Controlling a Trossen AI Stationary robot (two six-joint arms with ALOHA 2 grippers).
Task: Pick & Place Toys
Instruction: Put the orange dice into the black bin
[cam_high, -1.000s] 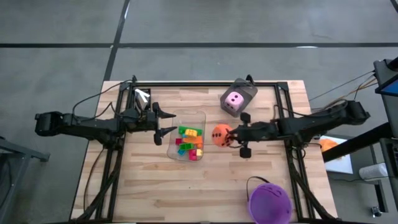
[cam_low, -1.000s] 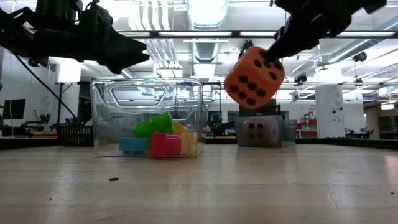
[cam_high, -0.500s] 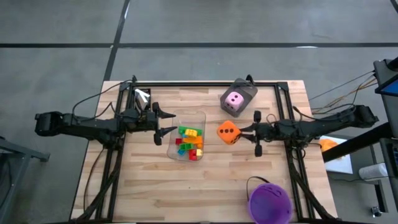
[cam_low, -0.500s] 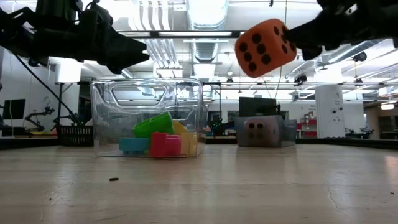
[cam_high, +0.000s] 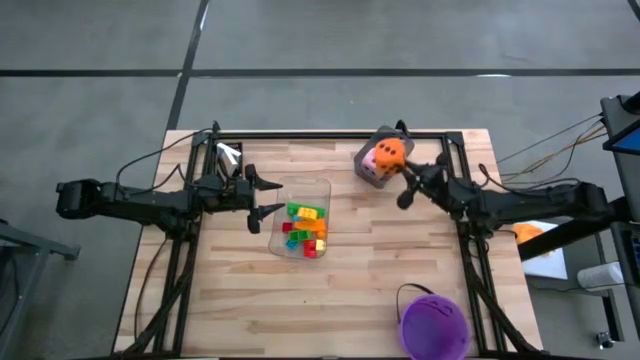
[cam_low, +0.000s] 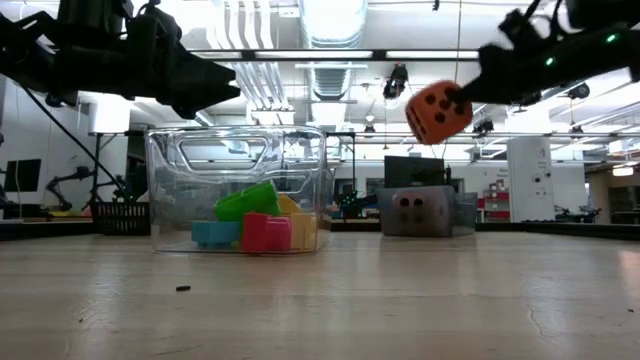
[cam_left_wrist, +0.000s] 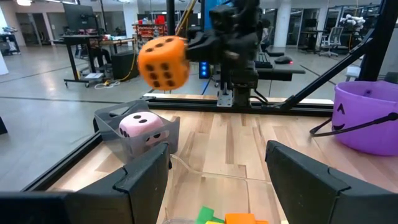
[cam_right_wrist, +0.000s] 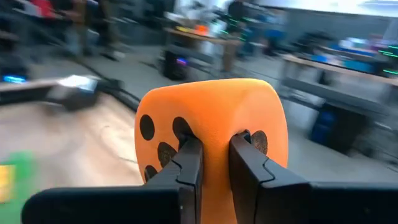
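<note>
Planked wood table (cam_high: 340, 300); right gripper (cam_right_wrist: 214, 158) pinching soft orange die (cam_right_wrist: 211, 127).

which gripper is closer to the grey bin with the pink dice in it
Right. The right gripper holds the orange dice directly over the grey bin. The left gripper hovers open beside the clear tray, well across the table.

You see the right gripper (cam_right_wrist: 214, 163) pinching a fold of the orange dice (cam_right_wrist: 211, 134) between its two dark fingers (cam_right_wrist: 188, 163), which press into the soft face among the black dots. Beyond the dice, a wooden table (cam_right_wrist: 68, 140) runs into a blurred room.
</note>
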